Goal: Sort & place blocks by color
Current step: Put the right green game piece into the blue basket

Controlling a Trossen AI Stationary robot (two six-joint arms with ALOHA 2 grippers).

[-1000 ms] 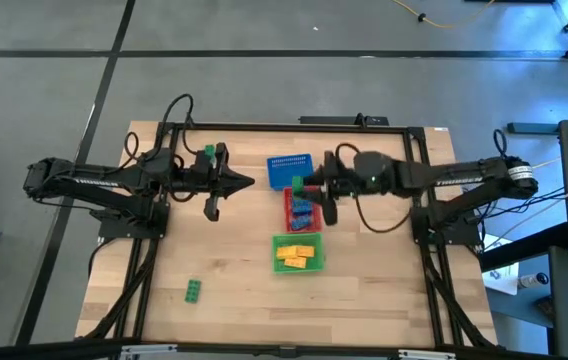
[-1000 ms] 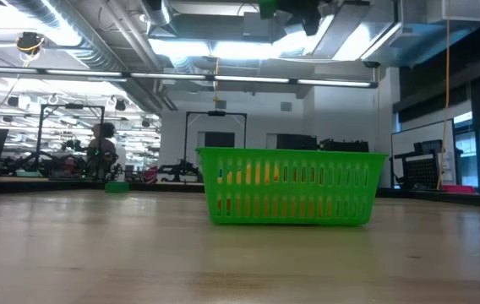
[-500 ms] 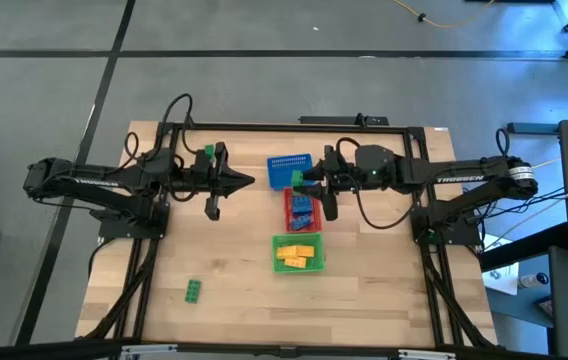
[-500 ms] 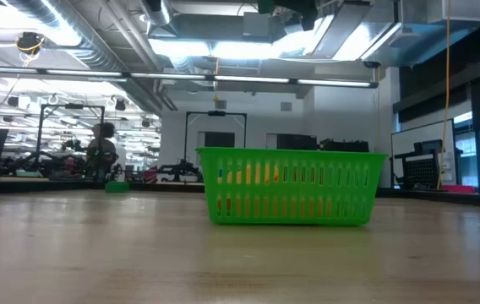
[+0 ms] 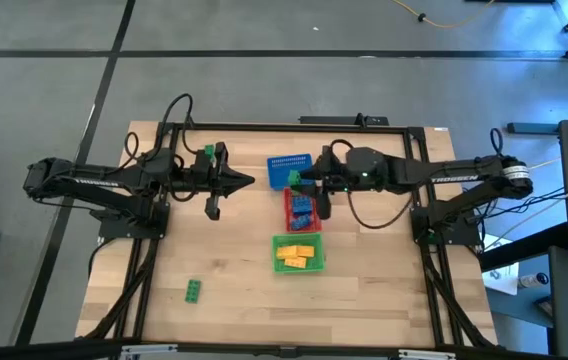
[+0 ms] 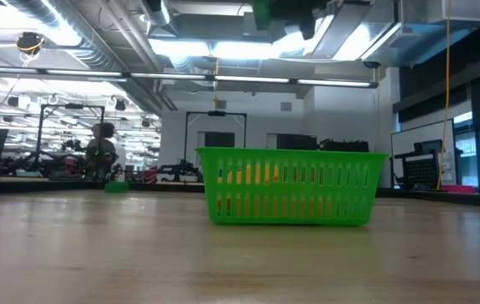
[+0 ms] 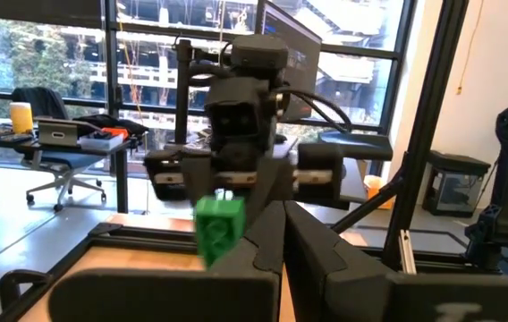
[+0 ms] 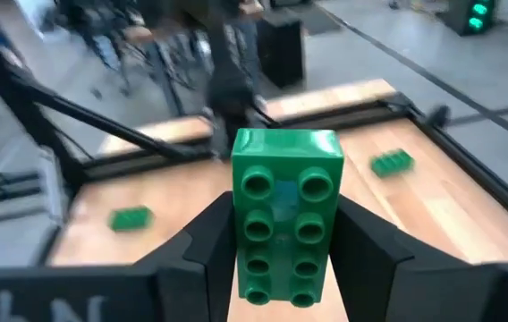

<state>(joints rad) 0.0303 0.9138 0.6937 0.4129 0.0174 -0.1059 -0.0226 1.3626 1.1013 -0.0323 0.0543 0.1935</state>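
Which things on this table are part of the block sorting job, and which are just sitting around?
Part of the job:
- green block held in the right end effector
- green block on the table
- yellow blocks in the green basket
- blue blocks in the red basket
- blue basket

Just there:
- left end effector, shut, waiting
- person in the room behind

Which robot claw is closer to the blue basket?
The right. The right gripper, holding a green block, hangs at the blue basket's right edge, over the red basket. The left gripper is shut, farther off to the basket's left.
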